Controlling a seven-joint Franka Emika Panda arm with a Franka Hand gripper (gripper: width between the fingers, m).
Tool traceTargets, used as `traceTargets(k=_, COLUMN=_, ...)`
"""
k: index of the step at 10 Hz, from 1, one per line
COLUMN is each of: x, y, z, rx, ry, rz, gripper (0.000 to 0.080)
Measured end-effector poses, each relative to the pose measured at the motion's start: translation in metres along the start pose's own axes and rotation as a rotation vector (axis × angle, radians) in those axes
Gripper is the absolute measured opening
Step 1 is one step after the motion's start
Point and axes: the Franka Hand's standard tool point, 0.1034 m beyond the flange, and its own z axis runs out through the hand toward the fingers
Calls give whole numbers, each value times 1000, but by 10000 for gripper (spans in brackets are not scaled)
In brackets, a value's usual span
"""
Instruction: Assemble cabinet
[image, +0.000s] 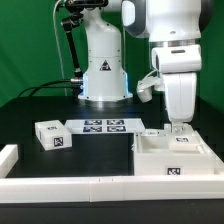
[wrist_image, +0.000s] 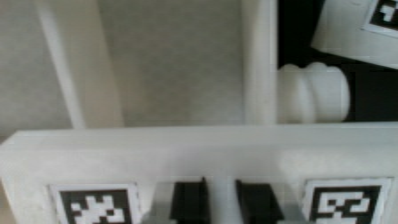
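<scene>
Broadly, we see the black counter (image: 20, 120) spreading under everything, with the white arm (image: 170, 50) reaching down on the exterior view's right. Beneath it rests the cabinet (image: 150, 165), a large open white box with a square tag on its near face, sitting on the counter at the exterior view's right. Long white border rails (image: 70, 186) run along the near edge. The marker board (image: 103, 126) lies flat mid-counter, and a small drawer block (image: 52, 135) stands to its left in the exterior view, well apart from the box. The gripper (image: 178, 129) hangs over the cabinet's far side. In the wrist view its dark fingers (wrist_image: 185, 200) stand close together, and we cannot tell whether they pinch anything.
</scene>
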Motion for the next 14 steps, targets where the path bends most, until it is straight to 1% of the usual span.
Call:
traceTargets(k=1, x=0, y=11, z=0, rx=-10, ry=4, rz=6, gripper=70)
traceTargets(k=2, x=-1, y=17, z=0, rx=-11, ry=4, rz=9, gripper=70)
traceTargets(k=5, x=-1, y=32, z=0, rx=-13, ry=5, rz=17, gripper=71)
traceTargets(k=7, x=-1, y=36, z=1, rx=-11, ry=5, rz=16, gripper=71)
traceTargets(k=8, x=-1, y=37, z=1, rx=-4, ry=2, rz=9, gripper=71)
traceTargets(k=11, x=-2, y=37, z=-1, rx=-1, ry=-1, rz=-6, gripper=71)
traceTargets(k=12, x=-4, y=38, z=-2, rx=-4, ry=-1, rz=-9, gripper=138)
traceTargets(k=13, x=-4, y=39, z=-3, rx=-5, ry=-1, rz=-9, gripper=306)
traceTargets(k=14, x=-5, y=40, z=-5, rx=-9, ry=-2, rz=-16, gripper=306)
